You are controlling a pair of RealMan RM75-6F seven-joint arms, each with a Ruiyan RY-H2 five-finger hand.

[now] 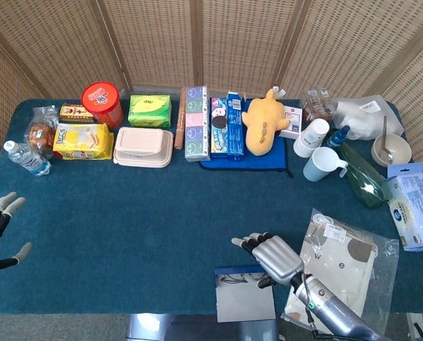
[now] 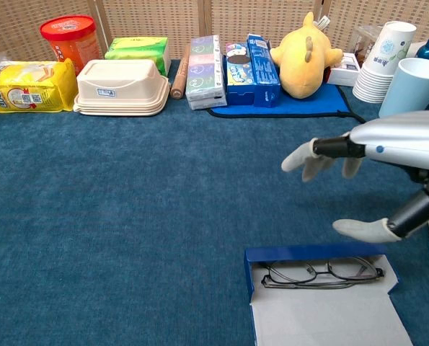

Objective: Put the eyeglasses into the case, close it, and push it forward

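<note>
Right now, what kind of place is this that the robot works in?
Probably an indoor test setup, not a home: a table under blue cloth, woven screens behind it, and snacks, cups and a plush toy lined up at its back.

Yellow plush toy (image 2: pixel 304 56), paper cups (image 2: pixel 383 61)

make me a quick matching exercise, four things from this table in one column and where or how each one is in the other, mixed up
Things:
1. eyeglasses
2. right hand
3. yellow plush toy
4. case

States:
A. lying on the blue mat at the back of the table
B. open, lid flat toward the near edge
C. raised above the case, holding nothing
D. lying inside the case along its blue wall

Pairs: 1-D, 2-C, 3-A, 4-B
</note>
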